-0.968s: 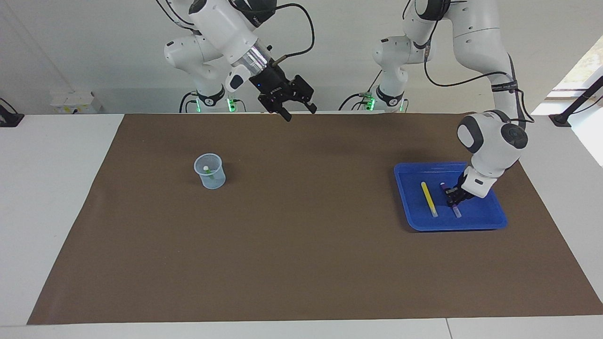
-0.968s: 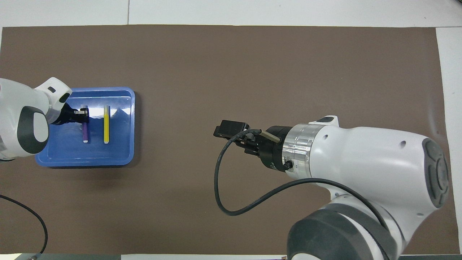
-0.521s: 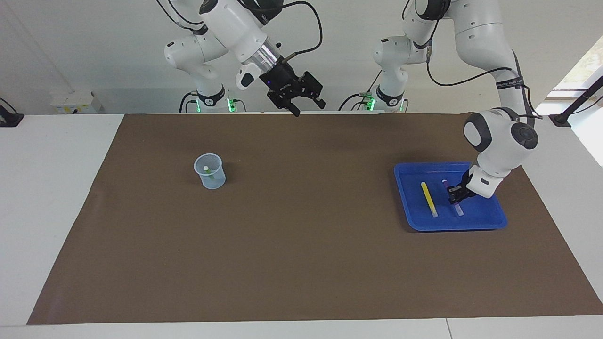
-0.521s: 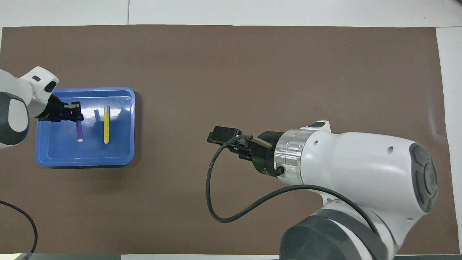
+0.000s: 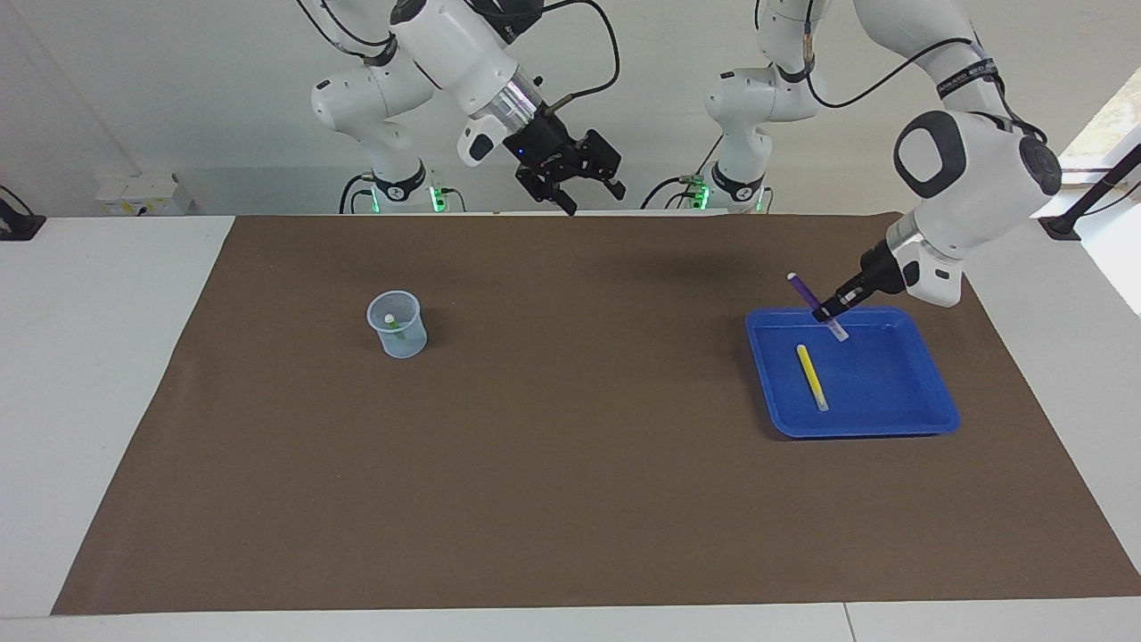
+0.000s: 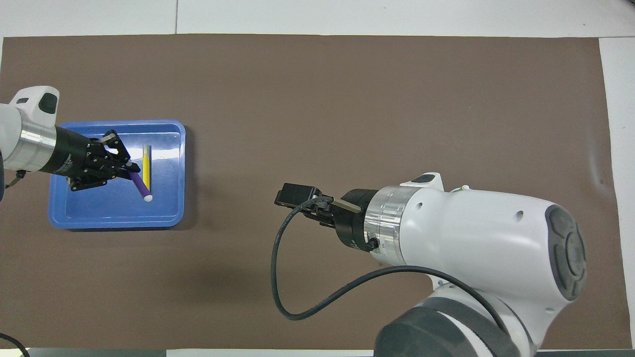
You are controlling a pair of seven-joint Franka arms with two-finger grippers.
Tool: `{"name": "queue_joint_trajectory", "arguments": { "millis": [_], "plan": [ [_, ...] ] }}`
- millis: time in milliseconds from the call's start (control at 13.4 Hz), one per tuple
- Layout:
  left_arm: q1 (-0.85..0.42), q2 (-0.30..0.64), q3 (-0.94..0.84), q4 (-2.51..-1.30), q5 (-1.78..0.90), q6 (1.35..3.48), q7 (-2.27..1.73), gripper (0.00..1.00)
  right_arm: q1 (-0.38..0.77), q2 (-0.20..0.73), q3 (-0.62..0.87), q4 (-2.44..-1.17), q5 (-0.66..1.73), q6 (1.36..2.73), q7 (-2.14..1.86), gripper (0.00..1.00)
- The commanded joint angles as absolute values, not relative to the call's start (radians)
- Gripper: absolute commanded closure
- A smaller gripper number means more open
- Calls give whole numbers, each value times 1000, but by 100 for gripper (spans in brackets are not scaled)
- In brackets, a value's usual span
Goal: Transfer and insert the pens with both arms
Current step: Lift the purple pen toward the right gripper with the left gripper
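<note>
The left gripper [image 5: 829, 311] pinches the purple pen [image 5: 807, 295] above the blue tray [image 5: 927, 415]; the right gripper [image 5: 584, 187] hangs spread, holding nothing.

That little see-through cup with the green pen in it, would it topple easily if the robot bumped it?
Probably yes. The cup looks thin and clear, so it is likely light and would slide or tip at a nudge. The green pen leans inside it, its pale tip near the rim, which may pull it to one side. Its base looks narrower than its mouth, so it is hardly steady.
</note>
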State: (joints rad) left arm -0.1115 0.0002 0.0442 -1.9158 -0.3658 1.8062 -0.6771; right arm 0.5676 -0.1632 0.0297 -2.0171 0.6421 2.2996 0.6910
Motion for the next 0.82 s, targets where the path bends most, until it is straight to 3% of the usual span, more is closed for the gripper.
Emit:
{"name": "queue_joint_trajectory", "arguments": {
  "millis": [0, 223, 447, 521, 670, 745],
  "plan": [
    [-178, -60, 49, -1936, -486, 1740, -933, 100, 577, -170, 29, -2033, 658, 2359, 744, 0],
    [-251, -86, 48, -1944, -625, 1761, -1240, 100, 633, -167, 37, -2034, 658, 2431, 816, 0],
    [-256, -97, 48, -1963, -780, 1766, -1302, 100, 638, -166, 40, -2036, 657, 2445, 808, 0],
    [-256, -101, 48, -1971, -822, 1766, -1318, 100, 655, -164, 43, -2034, 657, 2456, 805, 4],
    [-273, -112, 48, -1989, -848, 1772, -1370, 100, 658, -163, 41, -2036, 652, 2459, 778, 22],
    [-293, -126, 48, -2009, -851, 1776, -1376, 100, 657, -158, 41, -2031, 653, 2467, 767, 23]
  ]
}}
